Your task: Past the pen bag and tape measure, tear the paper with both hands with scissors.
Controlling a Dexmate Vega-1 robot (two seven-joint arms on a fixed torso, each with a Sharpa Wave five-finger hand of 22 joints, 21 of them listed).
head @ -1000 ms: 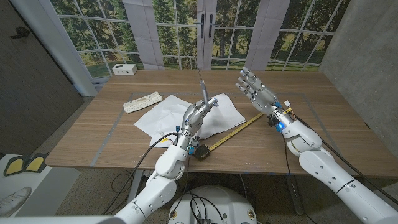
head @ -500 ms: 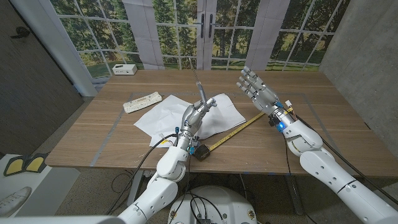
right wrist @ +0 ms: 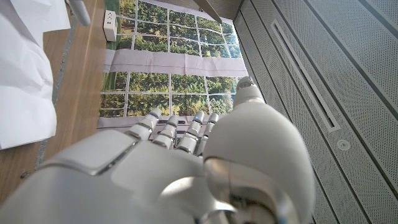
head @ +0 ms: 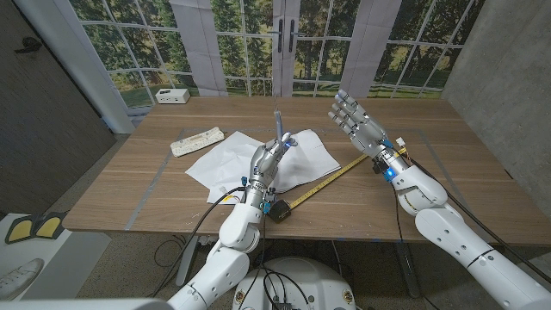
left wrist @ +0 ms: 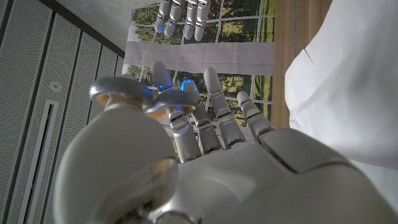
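Note:
My left hand (head: pixel 266 164) is raised over the white paper (head: pixel 225 162) and holds the scissors (head: pixel 279 129), blue handles in its fingers, blades pointing up and away. In the left wrist view the left hand (left wrist: pixel 205 168) grips the blue handles (left wrist: pixel 186 86), with the paper (left wrist: pixel 339 93) beside it. My right hand (head: pixel 354 120) is held up above the table's right half, holding nothing, its fingers apart and straight. The right hand (right wrist: pixel 174 174) has the paper (right wrist: pixel 25 68) off to one side. The white pen bag (head: pixel 196 142) lies left of the paper. The tape measure (head: pixel 280 209) sits near the front edge.
The tape measure's yellow tape (head: pixel 331 179) runs diagonally from its black case toward my right hand, along the paper's right side. A small white box (head: pixel 173 96) stands at the table's far left corner. Windows and a door stand behind the table (head: pixel 448 164).
The scissors' blades have swung from leaning left to nearly upright in my left hand. The right hand has hardly moved.

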